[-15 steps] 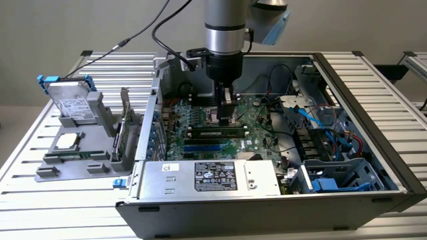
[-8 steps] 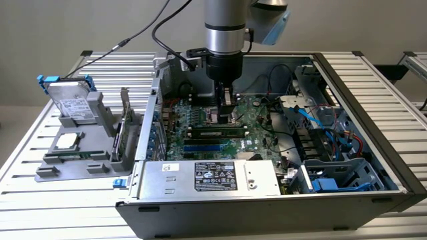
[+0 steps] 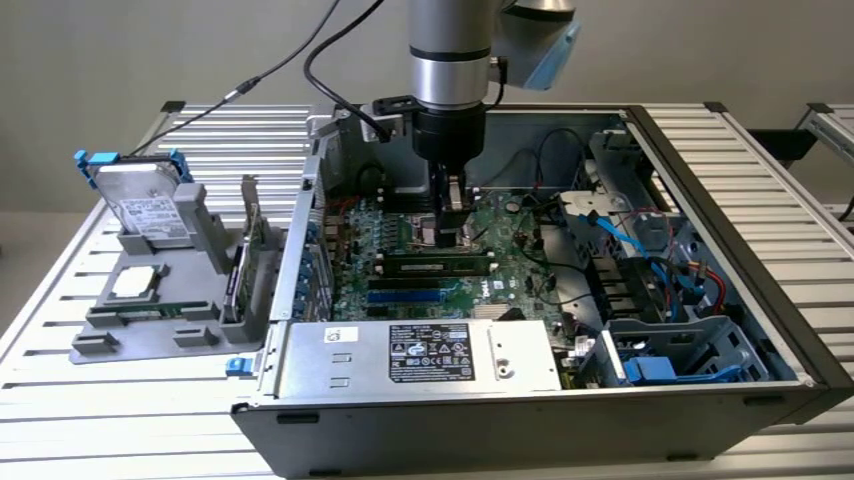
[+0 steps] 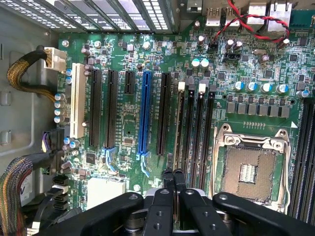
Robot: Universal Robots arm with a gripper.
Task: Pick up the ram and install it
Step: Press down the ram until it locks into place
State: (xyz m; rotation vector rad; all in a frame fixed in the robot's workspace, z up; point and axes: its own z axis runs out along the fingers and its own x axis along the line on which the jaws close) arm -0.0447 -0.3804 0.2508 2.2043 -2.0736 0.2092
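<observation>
Hovering shut pincer, ram slotted below

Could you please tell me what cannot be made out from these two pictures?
1. Exterior view: whether the shut claw touches the ram; its tips blend into dark board parts.
2. Wrist view: what lies beneath the claw; its own fingers and body cover that stretch of the board.
3. Exterior view: the text on the power supply label, too small.
4. Wrist view: the black slots beyond the socket, cut off by the picture's edge.
</observation>
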